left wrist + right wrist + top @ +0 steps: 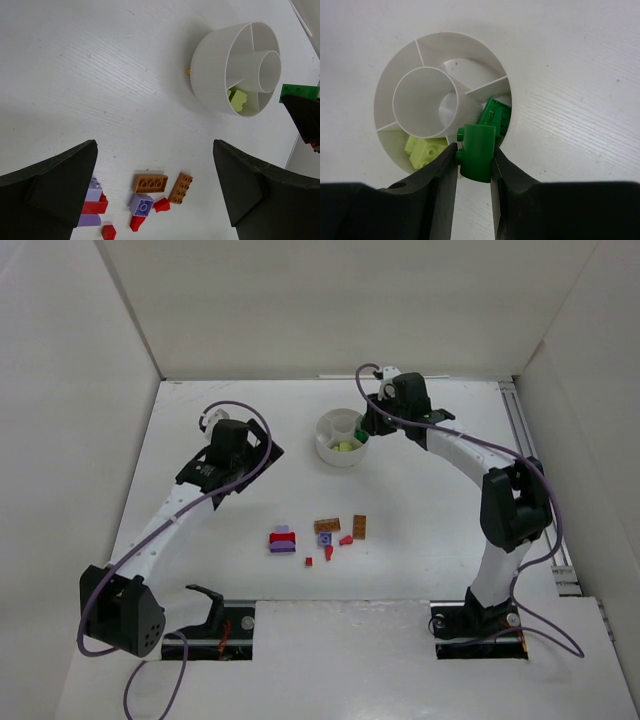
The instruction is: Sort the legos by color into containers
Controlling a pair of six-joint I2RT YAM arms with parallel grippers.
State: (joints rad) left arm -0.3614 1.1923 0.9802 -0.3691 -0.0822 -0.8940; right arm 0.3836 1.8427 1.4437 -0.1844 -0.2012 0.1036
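right gripper [473, 149]: clamped on green brick [477, 159]
green brick: long axis along fingers [437, 185], over dish [384, 100] rim
green wedge [492, 95]: just beyond fingertips
left gripper [154, 145]: wide apart, over loose bricks [150, 183]

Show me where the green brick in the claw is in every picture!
Top view: green brick, likely the speck on the right rim of the white dish.
Left wrist: far right edge, beside the dish.
Right wrist: bottom centre, pinched in the right claw.
Shared landmark: the white dish.
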